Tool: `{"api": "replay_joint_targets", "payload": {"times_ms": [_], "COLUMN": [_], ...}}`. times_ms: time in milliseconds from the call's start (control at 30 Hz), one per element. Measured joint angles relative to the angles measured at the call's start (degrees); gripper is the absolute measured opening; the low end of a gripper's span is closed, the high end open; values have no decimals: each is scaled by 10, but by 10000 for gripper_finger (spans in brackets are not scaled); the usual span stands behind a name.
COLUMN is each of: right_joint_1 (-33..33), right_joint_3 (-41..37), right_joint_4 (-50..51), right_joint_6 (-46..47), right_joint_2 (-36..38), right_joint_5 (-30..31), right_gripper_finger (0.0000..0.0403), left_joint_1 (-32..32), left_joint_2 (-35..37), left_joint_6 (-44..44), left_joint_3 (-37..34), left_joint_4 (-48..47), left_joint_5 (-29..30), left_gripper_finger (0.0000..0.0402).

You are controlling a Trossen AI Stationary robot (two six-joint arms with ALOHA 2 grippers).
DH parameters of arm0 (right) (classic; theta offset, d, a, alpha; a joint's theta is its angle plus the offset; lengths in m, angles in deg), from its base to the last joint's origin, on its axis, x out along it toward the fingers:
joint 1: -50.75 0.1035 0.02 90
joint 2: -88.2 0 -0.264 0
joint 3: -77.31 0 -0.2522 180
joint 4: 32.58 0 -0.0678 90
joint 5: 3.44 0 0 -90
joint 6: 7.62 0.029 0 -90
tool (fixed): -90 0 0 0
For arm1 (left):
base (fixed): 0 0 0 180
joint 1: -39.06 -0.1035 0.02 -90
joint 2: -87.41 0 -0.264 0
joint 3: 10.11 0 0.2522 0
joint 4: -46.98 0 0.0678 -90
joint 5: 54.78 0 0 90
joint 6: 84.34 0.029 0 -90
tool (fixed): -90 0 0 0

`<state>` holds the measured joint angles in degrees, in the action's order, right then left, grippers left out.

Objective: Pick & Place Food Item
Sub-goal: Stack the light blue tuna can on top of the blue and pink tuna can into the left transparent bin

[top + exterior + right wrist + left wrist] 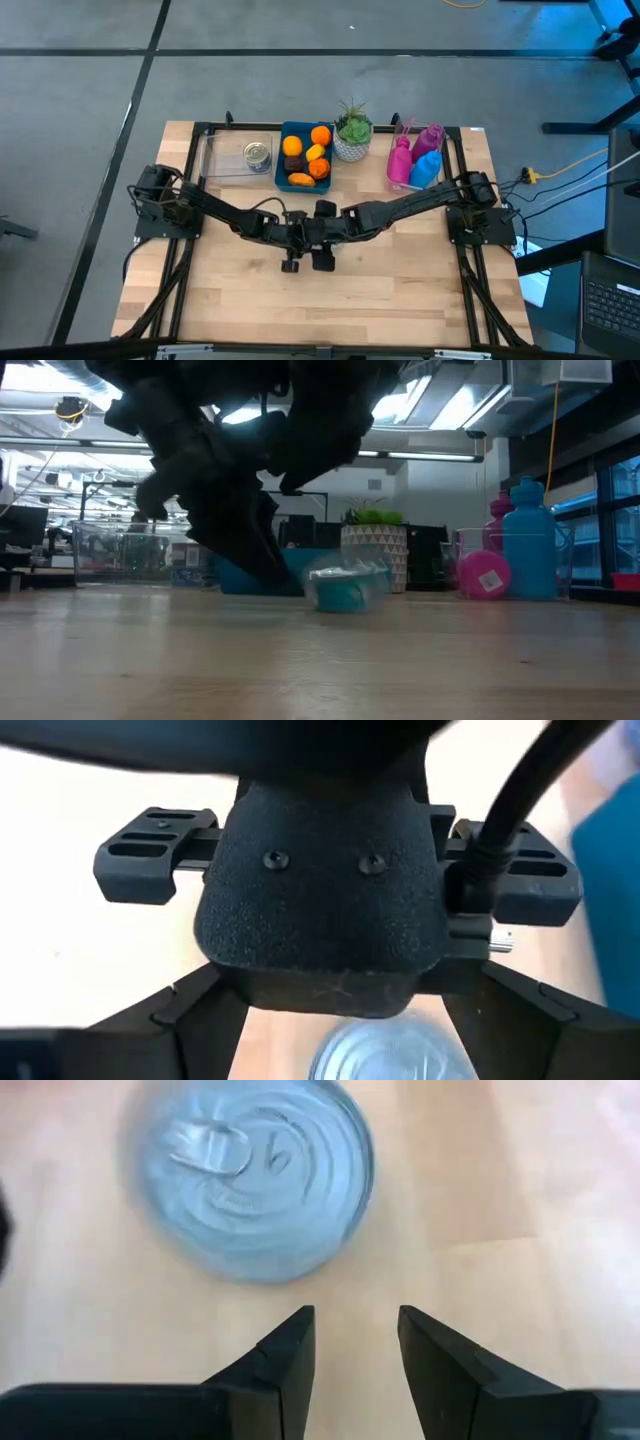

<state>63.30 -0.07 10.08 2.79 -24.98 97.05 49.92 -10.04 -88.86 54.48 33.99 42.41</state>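
Note:
A tin can with a silver pull-tab lid [250,1180] stands upright on its base on the bare wood at the table's middle. It shows teal-sided in the low view [340,588]. Both arms meet over it. My left gripper [355,1315] points down, open by a narrow gap, and the can lies just beyond its fingertips. My right gripper [352,975] hangs above the can [390,1055], open wide, with a finger on either side and no touch that shows. In the high view the grippers [305,250] hide the can.
Along the far edge stand a clear box holding a second can [258,155], a blue bin of orange fruit [306,155], a potted plant [352,132], and pink and blue bottles [415,160] in a clear holder. Bare wood [330,305] lies toward the near edge.

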Motion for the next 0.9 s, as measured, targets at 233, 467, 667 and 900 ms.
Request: {"api": "replay_joint_targets", "payload": {"times_ms": [233,467,667,900], "right_joint_1": [0,-8,-16,-31], "right_joint_3": [-5,-10,-10,-24], "right_joint_4": [31,228,342,337], "right_joint_6": [30,113,159,130], "right_joint_2": [-1,3,3,-12], "right_joint_5": [58,201,179,63], "right_gripper_finger": [308,308,308,308], "left_joint_1": [5,8,3,-31], "left_joint_2": [-2,-1,-1,-2], "left_joint_6": [15,17,30,37], "left_joint_3": [1,3,2,0], "left_joint_4": [-8,-6,-9,-33], "left_joint_5": [18,27,46,64], "left_gripper_finger": [139,139,139,139]}}
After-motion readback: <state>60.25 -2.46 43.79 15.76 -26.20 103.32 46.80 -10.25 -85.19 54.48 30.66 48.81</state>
